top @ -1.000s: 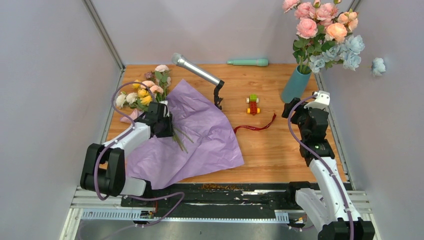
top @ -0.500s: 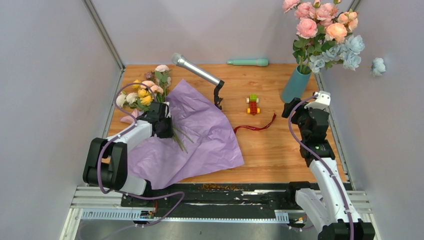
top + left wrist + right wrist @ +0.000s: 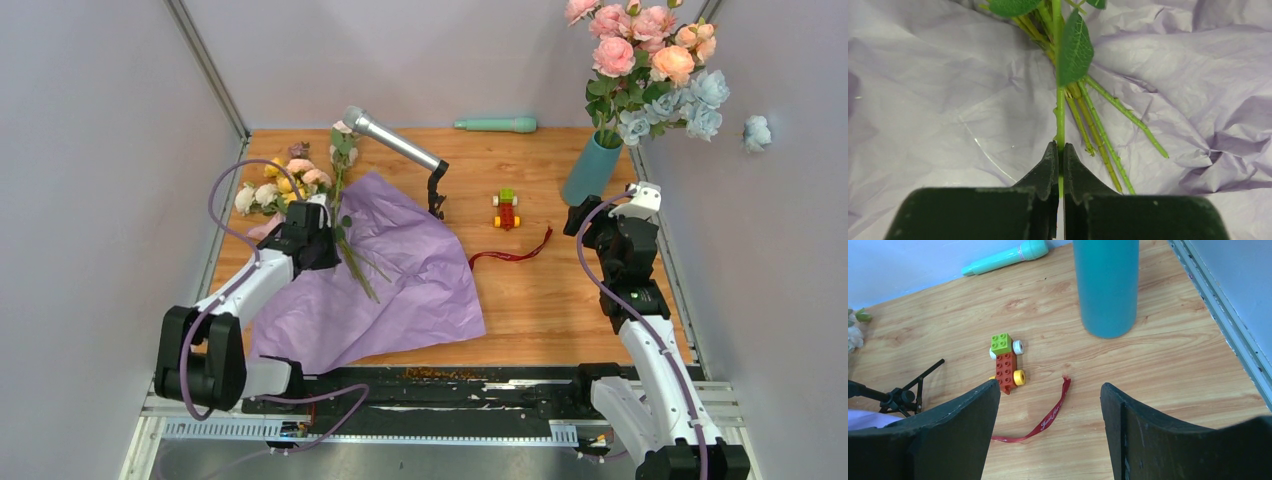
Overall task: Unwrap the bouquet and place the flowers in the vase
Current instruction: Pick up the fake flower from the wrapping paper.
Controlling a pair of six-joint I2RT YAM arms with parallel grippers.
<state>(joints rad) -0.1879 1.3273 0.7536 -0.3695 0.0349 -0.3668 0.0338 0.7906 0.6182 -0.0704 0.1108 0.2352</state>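
**Stem pinched in left gripper, open wood toward the vase**

Grips one long thin green rose stem (image 3: pixel 1060 115) in the left gripper (image 3: pixel 1058 150), black fingers pressed together on it, with a green leaf just beyond the tips. Holds it above the crumpled pink-lilac paper wrap (image 3: pixel 400 280), spread flat over the left half of the wooden table (image 3: pixel 560 300), its near corner reaching the near edge. Shows several more loose stems on the paper just right of the held one. Shows the remaining pink, yellow and cream roses (image 3: pixel 280 185) bunched at the far left, close to the left rail.

Holds the right gripper (image 3: pixel 1049 387) wide apart and empty, near the tall teal-blue tapered vase (image 3: pixel 592 168) in the far right corner, hard by the right rail, with pink and peach roses and pale blue blooms (image 3: pixel 700 105) in it.

Offers bare wood between paper and vase, broken only by a dark red ribbon (image 3: pixel 512 252) and a small brick toy car (image 3: pixel 506 208). Crowds the far edge of the paper with a silver microphone (image 3: pixel 390 138) on a black stand, its head beside the held stem's top. Sets a slim mint-green rod (image 3: pixel 495 125) along the far wall.
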